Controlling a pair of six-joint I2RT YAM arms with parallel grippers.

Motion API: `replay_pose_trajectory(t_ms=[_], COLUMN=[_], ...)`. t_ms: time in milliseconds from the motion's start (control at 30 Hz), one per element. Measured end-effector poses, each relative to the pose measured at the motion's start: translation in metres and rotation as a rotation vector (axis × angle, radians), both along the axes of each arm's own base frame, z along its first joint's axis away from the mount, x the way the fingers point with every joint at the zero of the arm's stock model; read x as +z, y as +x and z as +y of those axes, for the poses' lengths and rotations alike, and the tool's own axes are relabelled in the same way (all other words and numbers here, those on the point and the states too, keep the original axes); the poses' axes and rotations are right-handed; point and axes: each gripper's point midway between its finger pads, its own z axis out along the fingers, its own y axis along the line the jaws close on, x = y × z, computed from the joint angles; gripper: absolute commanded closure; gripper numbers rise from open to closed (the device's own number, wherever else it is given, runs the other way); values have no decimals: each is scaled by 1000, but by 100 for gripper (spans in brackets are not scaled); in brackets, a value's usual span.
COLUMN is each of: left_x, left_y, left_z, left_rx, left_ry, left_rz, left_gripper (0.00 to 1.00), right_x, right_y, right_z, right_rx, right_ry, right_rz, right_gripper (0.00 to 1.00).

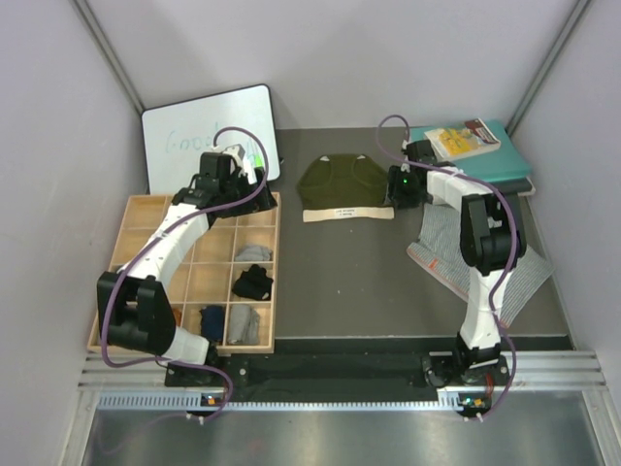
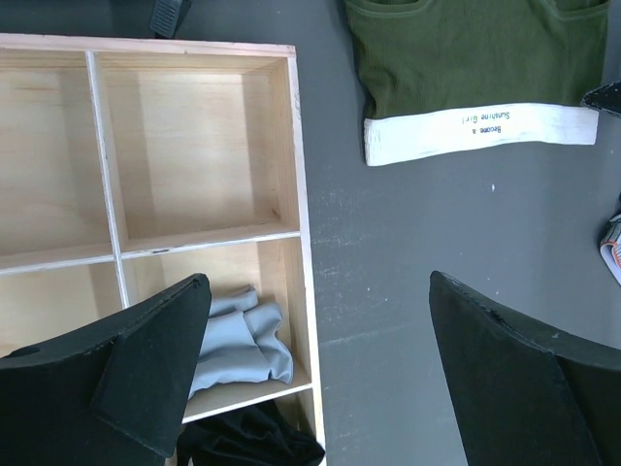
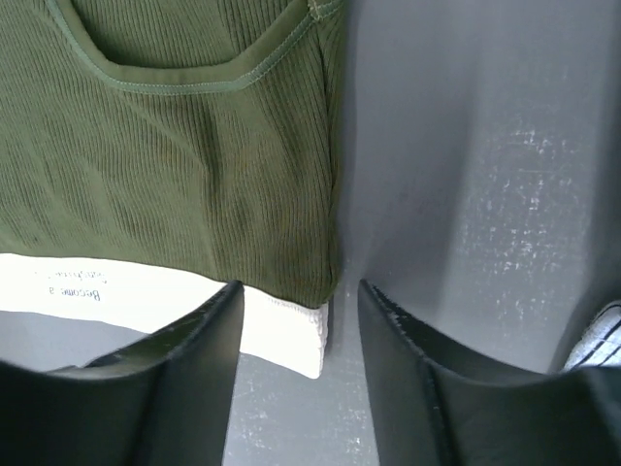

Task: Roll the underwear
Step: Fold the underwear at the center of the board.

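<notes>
- Two robot arms: one left arm (image 1: pixel 179 238); one right arm (image 1: pixel 482 243)
- Two garments flat on the table (image 1: pixel 340 282): one olive green underwear (image 1: pixel 344 184); one grey-and-white patterned underwear (image 1: pixel 529 282)
- One wooden tray (image 1: pixel 209 282); at least five cloth bundles inside: one light grey bundle (image 1: pixel 254 252); one second grey bundle (image 1: pixel 243 325); one black bundle (image 1: pixel 252 282); one dark blue bundle (image 1: pixel 212 320); one orange bundle, partly hidden
- One whiteboard (image 1: pixel 209 131)
- Teal books (image 1: pixel 500 160): seemingly two, stacked; at least one yellow-covered book (image 1: pixel 454 144) on top

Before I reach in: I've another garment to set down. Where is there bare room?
Bare table lies in front of the olive underwear, between the wooden tray and the patterned garment. The tray's back-right compartments are empty. Crowded: the back right, with the books and the right gripper at the olive corner.
</notes>
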Motion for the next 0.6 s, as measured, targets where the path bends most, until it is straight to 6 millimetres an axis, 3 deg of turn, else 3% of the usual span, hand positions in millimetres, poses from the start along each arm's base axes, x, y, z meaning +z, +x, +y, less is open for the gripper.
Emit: replay_pose_trajectory(t_ms=[200,400,600], left_x=[-1,2,9], left_y=[-1,-2,-5], left_z=[0,1,1], left_rx=[-1,0,1], left_ry=[0,-1,-4], left_rz=[2,-5,-24], left_gripper=[2,2,2], right_x=[-1,-7,-7], right_y=[-3,-6,-6], right_z=[2,5,4], right_rx=[-4,-7,-11], right_ry=[6,12,11], right_rz=[11,29,31], right_gripper=[61,100,100])
